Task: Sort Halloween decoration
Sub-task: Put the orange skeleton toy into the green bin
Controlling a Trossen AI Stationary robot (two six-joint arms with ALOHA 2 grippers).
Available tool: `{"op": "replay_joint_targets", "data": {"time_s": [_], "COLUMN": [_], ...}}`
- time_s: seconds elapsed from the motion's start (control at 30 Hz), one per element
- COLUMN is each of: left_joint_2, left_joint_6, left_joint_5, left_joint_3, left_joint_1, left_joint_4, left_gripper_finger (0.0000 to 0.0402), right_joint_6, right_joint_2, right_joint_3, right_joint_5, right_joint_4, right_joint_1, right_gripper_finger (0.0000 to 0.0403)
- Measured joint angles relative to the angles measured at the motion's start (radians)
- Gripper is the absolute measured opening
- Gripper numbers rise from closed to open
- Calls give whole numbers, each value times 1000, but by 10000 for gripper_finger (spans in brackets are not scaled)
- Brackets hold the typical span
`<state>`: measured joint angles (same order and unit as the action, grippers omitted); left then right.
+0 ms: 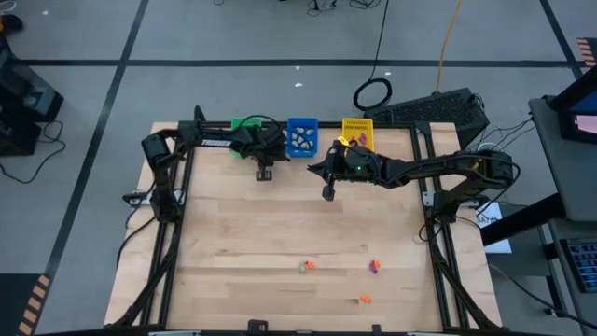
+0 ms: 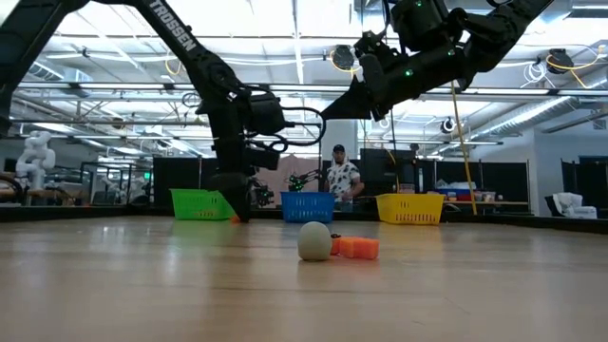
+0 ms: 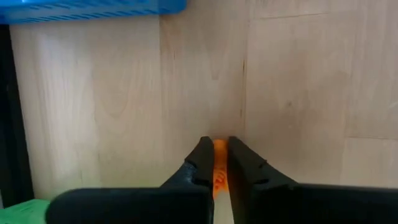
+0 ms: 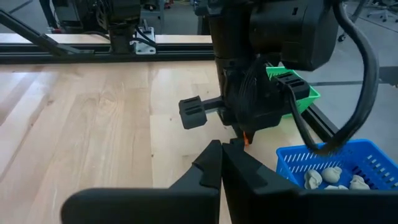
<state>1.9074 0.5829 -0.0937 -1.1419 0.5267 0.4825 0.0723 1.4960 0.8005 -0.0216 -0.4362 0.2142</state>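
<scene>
Standing by the table: left gripper point(image 3: 216, 163) is down on the wood just in front of the green bin point(image 1: 245, 124), pinched on a small orange trinket point(image 3: 219, 168); blue bin point(image 1: 301, 137) next to it already has a heap of pale pieces; right gripper point(image 1: 328, 193) hangs closed and empty in front of the yellow bin point(image 1: 357, 132). Looks partly done; well away from the blue bin, at the near edge, a pale ball point(image 2: 314, 240) touching an orange chunk point(image 2: 357, 248), plus a purple one point(image 1: 374, 267) and another orange point(image 1: 366, 299) still wait.
</scene>
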Motion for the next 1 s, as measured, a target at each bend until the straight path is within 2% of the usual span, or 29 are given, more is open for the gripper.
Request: {"op": "replay_joint_targets", "data": {"time_s": [0.17,0.43,0.6,0.7,0.77,0.87,1.0], "left_joint_2": [-32,-227,-322,-329,-311,-264,-190], "left_joint_6": [-47,-204,-357,-394,-394,-375,-363], "left_joint_5": [-4,4,-65,-66,-29,32,42], "left_joint_3": [-33,-40,-31,-30,-17,-5,-1], "left_joint_1": [-27,-51,23,110,164,225,277], "left_joint_4": [18,95,147,166,158,124,99], "left_gripper_finger": [6,3,3,2,2,2,2], "right_joint_6": [0,-3,-8,-17,-25,-26,-25], "right_joint_2": [0,0,0,0,0,0,0], "right_joint_3": [0,0,0,0,0,0,0], "right_joint_5": [0,0,1,2,5,12,24], "right_joint_4": [3,21,22,20,17,15,14], "right_joint_1": [0,0,0,0,0,0,0], "right_gripper_finger": [0,0,0,0,0,0,0]}}
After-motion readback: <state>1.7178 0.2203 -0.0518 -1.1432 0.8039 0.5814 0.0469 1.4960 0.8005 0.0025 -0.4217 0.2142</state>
